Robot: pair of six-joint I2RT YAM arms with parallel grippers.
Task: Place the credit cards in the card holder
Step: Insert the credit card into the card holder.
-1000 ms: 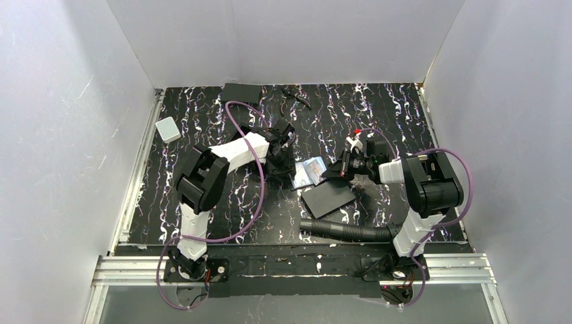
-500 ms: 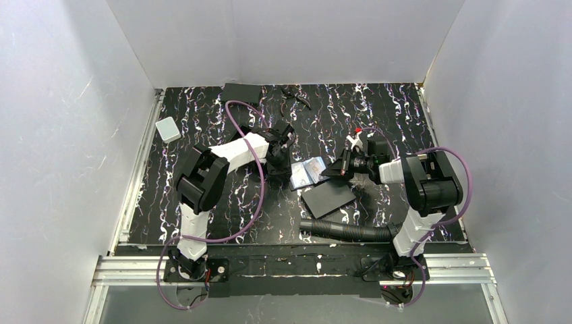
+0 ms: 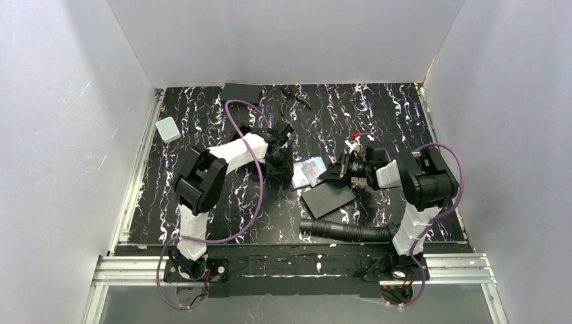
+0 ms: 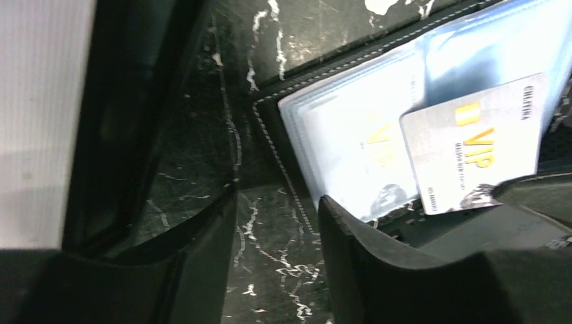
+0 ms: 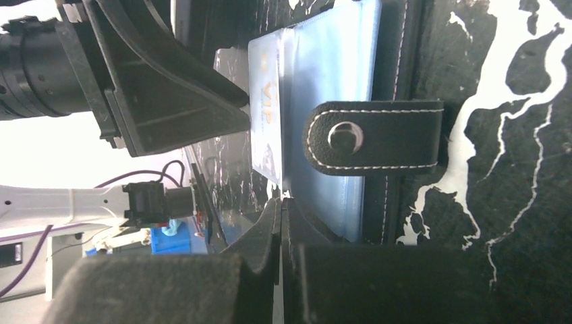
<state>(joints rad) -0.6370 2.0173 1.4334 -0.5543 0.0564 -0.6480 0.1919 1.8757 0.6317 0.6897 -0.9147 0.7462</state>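
The right tool [image 5: 280, 202] pinches a credit card [image 4: 472, 142] by its edge over the open card holder [image 3: 309, 173], while the left tool [image 4: 276, 226] gapes at the holder's left edge

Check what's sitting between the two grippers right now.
The open card holder, seen best in the top view. The credit card pinched by the right gripper lies on it; the left gripper is open at its opposite edge.
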